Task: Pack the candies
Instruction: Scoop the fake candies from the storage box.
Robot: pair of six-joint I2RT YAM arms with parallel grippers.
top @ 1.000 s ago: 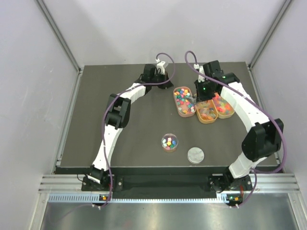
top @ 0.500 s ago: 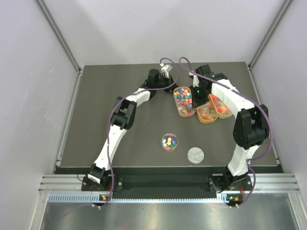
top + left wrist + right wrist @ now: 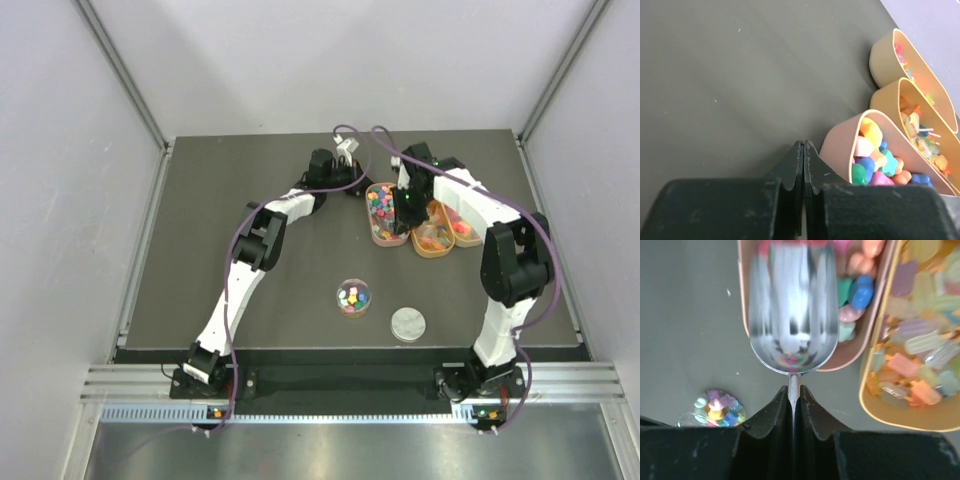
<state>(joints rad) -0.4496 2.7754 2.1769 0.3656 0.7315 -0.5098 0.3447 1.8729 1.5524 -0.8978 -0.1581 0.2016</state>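
Observation:
The candies lie in three oval trays at the back right. Multicoloured candies (image 3: 855, 290) fill the left tray (image 3: 383, 212), and pale gummies (image 3: 920, 340) fill the middle tray (image 3: 432, 240). My right gripper (image 3: 794, 390) is shut on the thin handle of a silver scoop (image 3: 792, 315). The scoop's bowl hangs over the near end of the left tray and shows only reflections. My left gripper (image 3: 803, 145) is shut on nothing, low over the table beside that tray's far end (image 3: 840, 145). A small clear jar (image 3: 353, 297) holds some coloured candies.
The jar's silver disc lid (image 3: 407, 322) lies flat to the right of the jar, near the front edge. A third tray (image 3: 465, 225) with red-orange pieces sits rightmost. Both arms reach to the back of the dark table (image 3: 230, 180), with cables looping above them.
My right arm has swung left with the scoop, from over the right-hand trays to over the left tray. My left gripper has moved right, up to that tray's far end.

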